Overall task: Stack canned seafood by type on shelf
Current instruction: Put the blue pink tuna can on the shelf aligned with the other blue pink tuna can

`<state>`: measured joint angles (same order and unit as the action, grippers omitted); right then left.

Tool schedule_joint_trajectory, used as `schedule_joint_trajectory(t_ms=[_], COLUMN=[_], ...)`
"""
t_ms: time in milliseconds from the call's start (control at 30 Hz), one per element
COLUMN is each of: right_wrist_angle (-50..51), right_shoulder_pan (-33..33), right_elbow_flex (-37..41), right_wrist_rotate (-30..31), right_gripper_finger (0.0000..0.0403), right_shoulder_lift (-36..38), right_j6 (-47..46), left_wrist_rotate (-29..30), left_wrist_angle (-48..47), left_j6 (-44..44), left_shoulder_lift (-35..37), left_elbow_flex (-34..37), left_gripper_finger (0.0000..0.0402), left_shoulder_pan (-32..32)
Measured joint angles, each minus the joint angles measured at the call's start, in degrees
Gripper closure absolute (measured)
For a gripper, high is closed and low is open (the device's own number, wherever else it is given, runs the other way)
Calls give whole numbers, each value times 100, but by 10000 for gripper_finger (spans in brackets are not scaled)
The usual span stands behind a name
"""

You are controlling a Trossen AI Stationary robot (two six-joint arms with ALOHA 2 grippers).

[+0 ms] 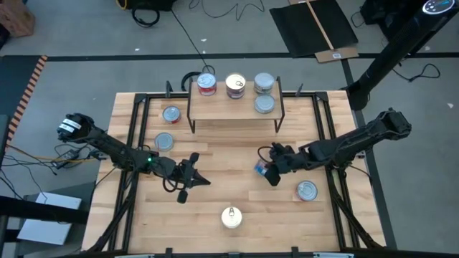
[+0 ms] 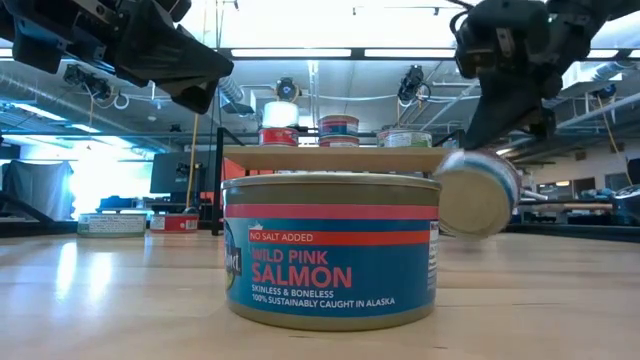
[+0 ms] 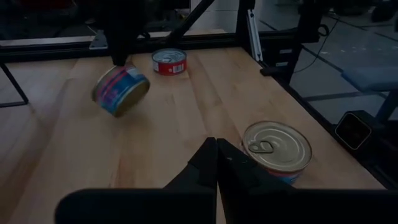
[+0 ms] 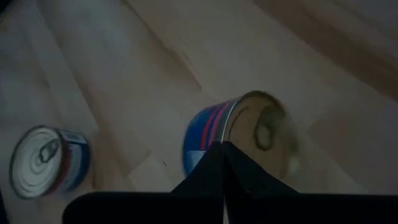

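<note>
Shelf at far centre carries several tins. The right gripper, fingers pressed together on nothing, hangs right of centre by a tilted blue-and-red can (blurred, apparently loose). Risk: ungripped, it rolls on its rim toward the near salmon tin or off the table; left gripper, likewise closed and empty, waits left of centre.

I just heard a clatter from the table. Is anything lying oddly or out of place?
Yes. A blue-and-red can sits tipped on its side just below the shut right gripper, not gripped by it. The other cans stand upright.

Closed left hand near gold-topped tin, tilted blue tin and red tin beyond
</note>
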<state>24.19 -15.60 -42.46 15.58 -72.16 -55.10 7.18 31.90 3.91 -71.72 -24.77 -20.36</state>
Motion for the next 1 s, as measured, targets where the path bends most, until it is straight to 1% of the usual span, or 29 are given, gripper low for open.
schedule_joint_trajectory(t_ms=[133,267,367,600,700,800,900,933,1000], right_wrist_angle=[-52,-494,-684,-674,-669,-659,-694,-702,-699], right_shoulder_pan=[107,124,121,227,298,304,138,36,-221], right_elbow_flex=[93,103,103,278,358,293,66,-4,-89], right_wrist_rotate=[-299,-655,-773,-799,-818,-882,-904,-813,-433], right_gripper_finger=[401,402,402,402,398,377,336,319,285], right_shoulder_lift=[0,4,6,11,11,11,10,10,-2], right_j6=[-149,-150,-147,-217,-75,178,456,586,791], left_wrist_rotate=[0,-2,-2,-4,-4,-7,-17,-23,-24], left_wrist_angle=[0,2,4,13,13,11,0,-11,-31], left_j6=[84,86,89,127,130,130,130,130,130], left_shoulder_lift=[0,0,0,0,0,0,0,0,0], left_elbow_flex=[0,0,0,0,0,0,0,0,0], left_gripper_finger=[394,394,394,394,394,394,394,394,394], left_shoulder_pan=[-1,0,-1,0,-2,0,0,0,0])
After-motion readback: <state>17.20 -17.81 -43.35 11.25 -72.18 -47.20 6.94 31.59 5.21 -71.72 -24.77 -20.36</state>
